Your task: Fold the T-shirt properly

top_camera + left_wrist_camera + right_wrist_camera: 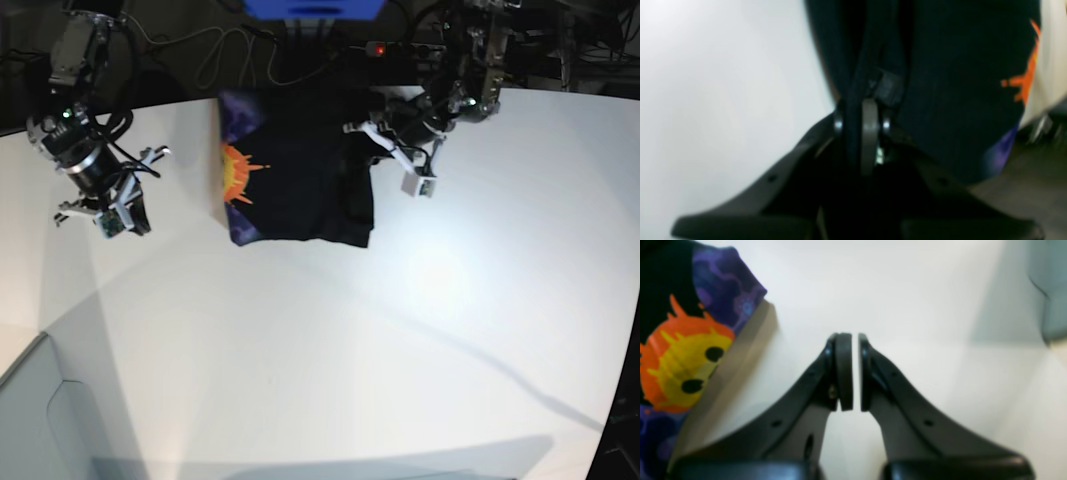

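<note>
The soft, limp T-shirt [300, 180] lies far on the bench [400, 330]; left gripper [862, 123] pinches its bunched right edge, right gripper [855, 371] closed, empty.

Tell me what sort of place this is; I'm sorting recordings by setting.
Probably a robotics lab bench: a broad white table with two arms mounted at it, cables and electronics behind, and a black T-shirt laid out for folding.
</note>
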Controlling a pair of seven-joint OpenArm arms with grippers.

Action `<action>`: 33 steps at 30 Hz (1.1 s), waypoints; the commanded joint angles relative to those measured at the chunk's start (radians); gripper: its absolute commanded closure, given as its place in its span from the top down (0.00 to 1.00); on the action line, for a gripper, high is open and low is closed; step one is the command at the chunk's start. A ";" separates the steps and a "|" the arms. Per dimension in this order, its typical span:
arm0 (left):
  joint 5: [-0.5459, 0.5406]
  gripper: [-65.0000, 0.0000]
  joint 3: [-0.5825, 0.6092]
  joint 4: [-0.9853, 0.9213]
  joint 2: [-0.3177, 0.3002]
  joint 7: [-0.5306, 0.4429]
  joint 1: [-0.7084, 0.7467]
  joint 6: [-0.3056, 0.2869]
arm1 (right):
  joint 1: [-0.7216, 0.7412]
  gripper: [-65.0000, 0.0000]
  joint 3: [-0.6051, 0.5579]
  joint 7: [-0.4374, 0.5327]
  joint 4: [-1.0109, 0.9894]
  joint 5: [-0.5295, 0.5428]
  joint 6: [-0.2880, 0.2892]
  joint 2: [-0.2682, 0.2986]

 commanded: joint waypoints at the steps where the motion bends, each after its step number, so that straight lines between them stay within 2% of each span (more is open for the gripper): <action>1: 0.006 0.00 0.042 0.017 -0.023 -0.009 -0.037 -0.009 | 0.001 0.00 0.040 0.026 0.019 0.018 0.002 0.012; 6: 0.091 0.00 0.206 0.017 -0.095 0.000 -0.197 -0.009 | -0.021 0.00 0.200 0.026 0.019 0.018 0.002 0.012; 12: 0.177 0.00 0.338 -0.035 -0.100 0.136 -0.429 -0.020 | -0.077 0.00 0.361 0.026 0.019 0.019 0.002 0.003; 17: 0.172 0.00 0.499 -0.233 -0.092 0.132 -0.648 -0.022 | -0.105 0.00 0.497 0.026 0.020 0.019 0.002 -0.057; 24: 0.177 0.00 0.827 -0.413 -0.057 0.012 -0.906 -0.023 | -0.133 0.00 0.594 0.026 0.031 0.015 0.002 -0.137; 26: 0.180 0.00 0.945 -0.440 -0.033 -0.017 -0.972 -0.080 | -0.143 0.00 0.612 0.026 0.048 0.013 0.002 -0.161; 30: 0.184 0.00 1.079 -0.500 0.007 -0.040 -1.055 -0.207 | -0.157 0.00 0.622 0.026 0.091 0.013 0.002 -0.197; 33: 0.279 0.00 1.116 -0.520 0.044 -0.040 -1.069 -0.215 | -0.169 0.00 0.622 0.026 0.106 0.013 0.002 -0.220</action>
